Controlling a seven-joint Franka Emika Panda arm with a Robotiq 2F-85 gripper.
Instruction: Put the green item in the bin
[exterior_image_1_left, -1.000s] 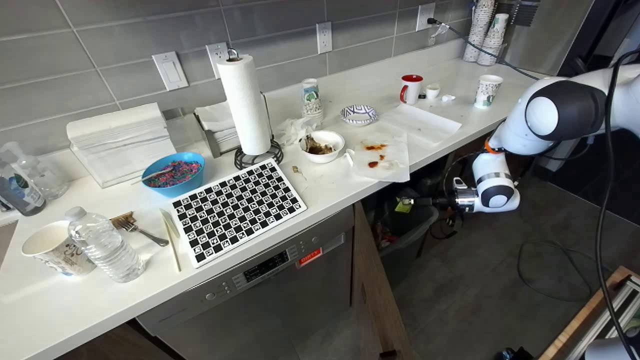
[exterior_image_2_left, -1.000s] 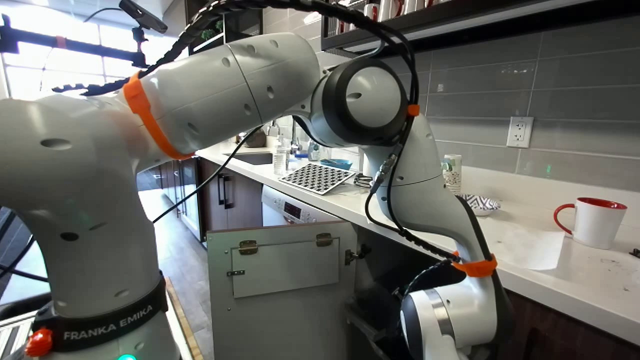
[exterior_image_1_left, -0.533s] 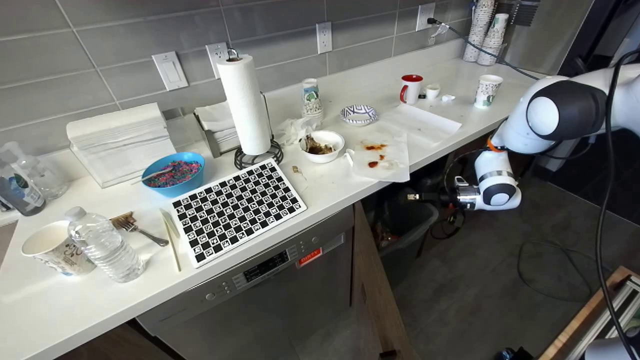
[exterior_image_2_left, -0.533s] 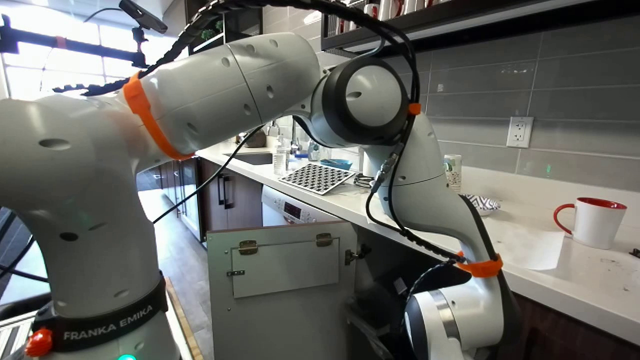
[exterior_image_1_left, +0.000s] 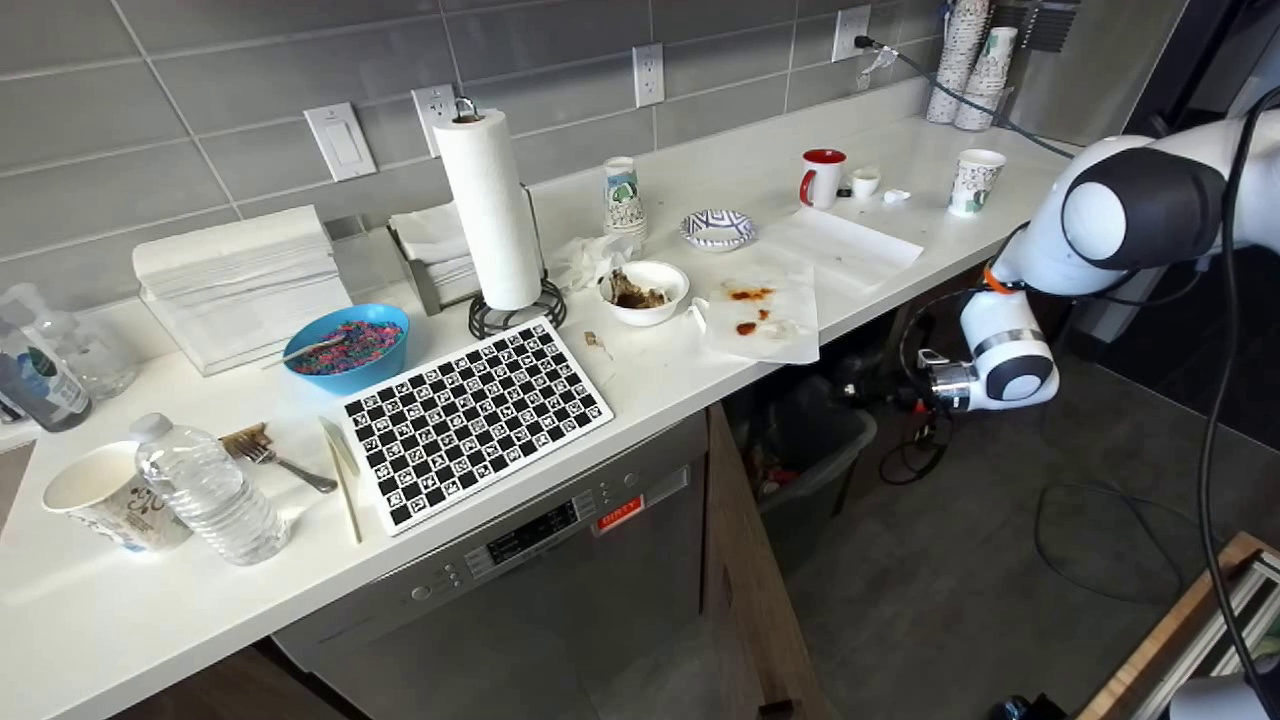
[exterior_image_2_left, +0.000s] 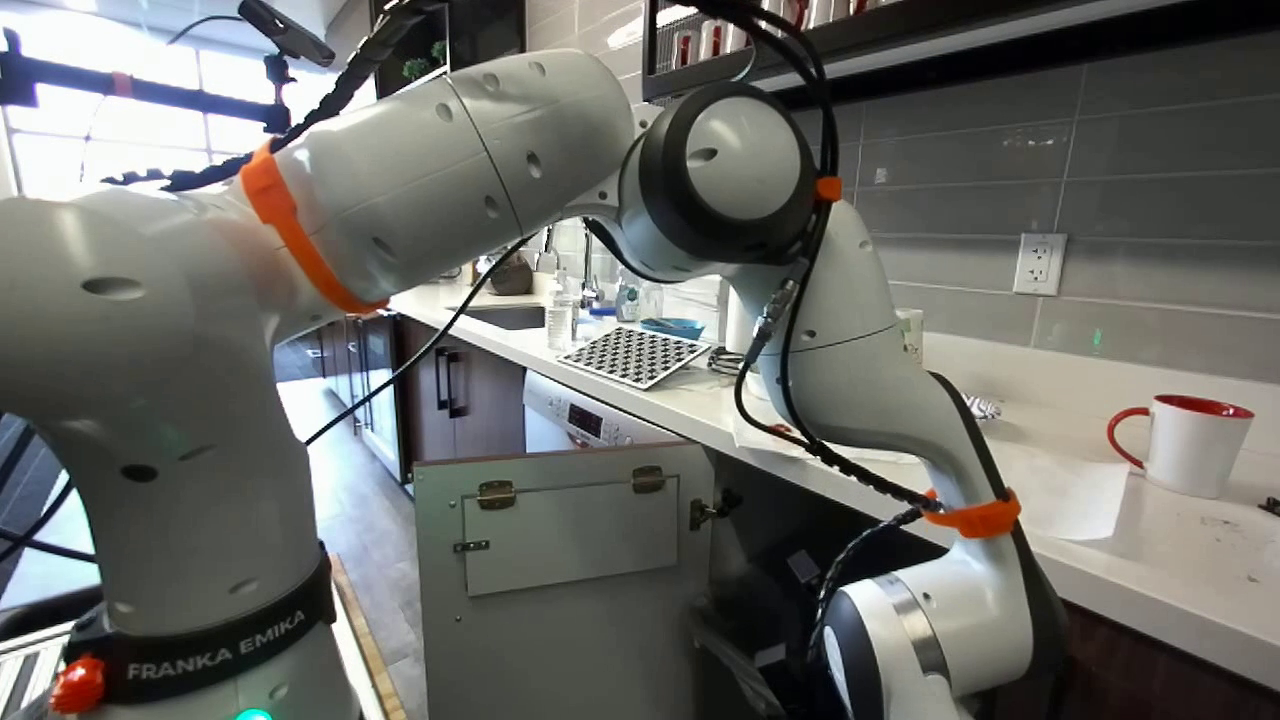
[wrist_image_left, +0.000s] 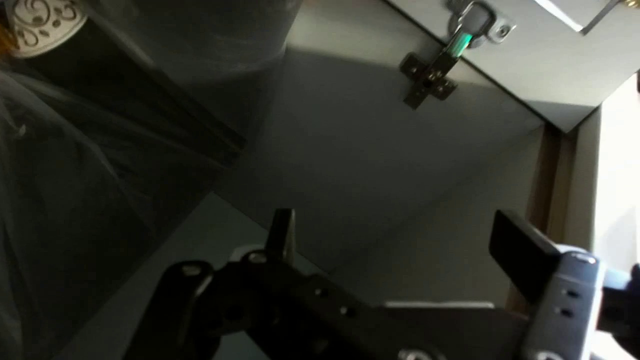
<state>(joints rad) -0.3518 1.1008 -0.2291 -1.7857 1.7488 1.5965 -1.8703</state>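
Low at the edge of a kitchen counter (exterior_image_1_left: 660, 375), a white robot arm (exterior_image_1_left: 1095, 220) reaches in from the right in an exterior view, its gripper (exterior_image_1_left: 849, 390) beside or above the far right of a dark bin (exterior_image_1_left: 832, 475); which of the two cannot be judged, nor whether they touch. In the wrist view, the fingers (wrist_image_left: 522, 252) stand wide apart, with nothing held between them. The bin sits just right of a dishwasher (exterior_image_1_left: 450, 610) bearing a red "DIRTY" label (exterior_image_1_left: 619, 515), next to a cupboard door (exterior_image_1_left: 755, 570) swung out toward the near side, with rubbish (exterior_image_1_left: 775, 475) visible inside. Where the green item lies cannot be made out; a small teal-green patch (wrist_image_left: 459, 45) shows on a metal hinge (wrist_image_left: 431, 77) in the wrist view, but whether it is that item is unclear. Dark plastic film (wrist_image_left: 75, 185) spans the left of the same view, with a patterned paper cup (wrist_image_left: 45, 22) partly in sight at the far left corner. On the counter, a water bottle (exterior_image_1_left: 215, 495) stands at the near left, with a blue bowl (exterior_image_1_left: 365, 378) and a checkered board (exterior_image_1_left: 478, 425) to its right. Farther right come a paper towel roll (exterior_image_1_left: 490, 215), a white bowl (exterior_image_1_left: 648, 316) of dark remains, a stained paper sheet (exterior_image_1_left: 775, 328) and a red-lined mug (exterior_image_1_left: 825, 185).
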